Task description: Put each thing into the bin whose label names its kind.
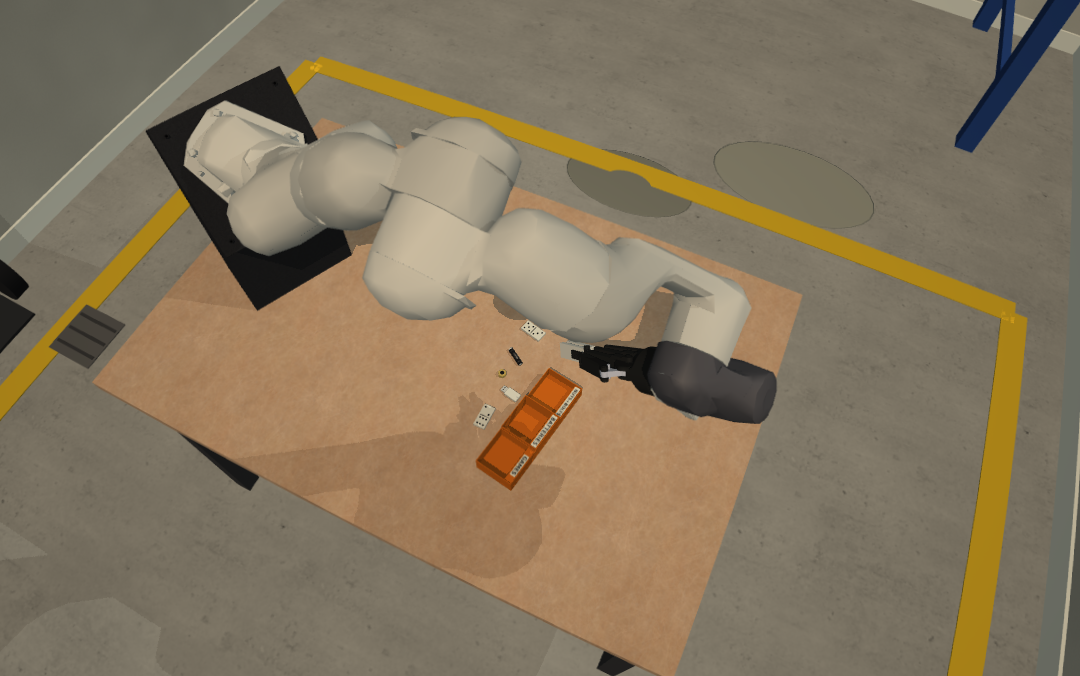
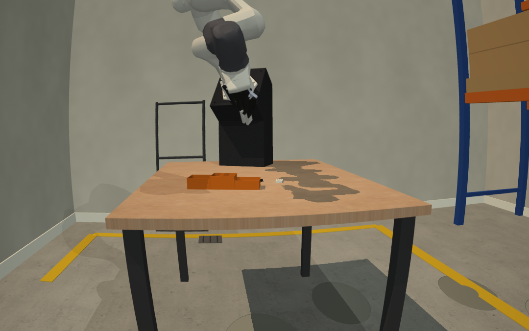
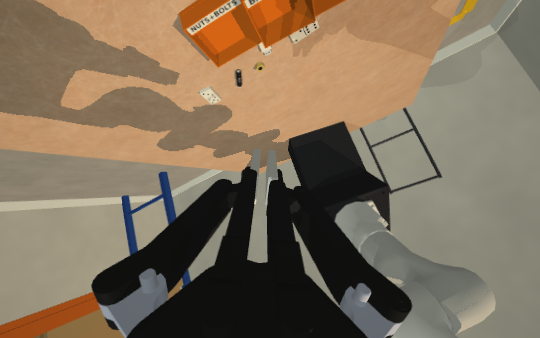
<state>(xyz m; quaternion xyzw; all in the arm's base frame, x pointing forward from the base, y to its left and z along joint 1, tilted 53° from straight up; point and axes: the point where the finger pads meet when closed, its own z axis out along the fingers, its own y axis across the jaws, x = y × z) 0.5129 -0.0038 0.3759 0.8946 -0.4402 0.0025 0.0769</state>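
My gripper [image 1: 569, 349] [image 2: 246, 123] [image 3: 263, 160] is shut with nothing between its fingers, high above the table. Three joined orange bins stand on the table: NUTS+BOLTS [image 1: 553, 389] [image 3: 225, 40], BATTERIES [image 1: 528, 417] [image 3: 286, 22] and GAMES [image 1: 503, 452]. No thing shows inside them in the top view. Beside them lie a white domino [image 1: 533, 329] [image 2: 278, 180] [image 3: 209, 95], a black battery [image 1: 515, 356] [image 3: 238, 78], a small brass nut [image 1: 498, 373] [image 3: 257, 65], a white USB stick [image 1: 510, 393] [image 3: 266, 51] and a second domino [image 1: 484, 415] [image 3: 304, 33] near the bins' wall.
The wooden table [image 1: 318, 382] [image 2: 163, 204] bears the bins and things. The arm's black pedestal [image 1: 294, 275] [image 2: 246, 144] [image 3: 325, 155] stands at one end. The arm stretches over the table in the top view. A blue rack [image 2: 460, 129] stands on the floor away from the table.
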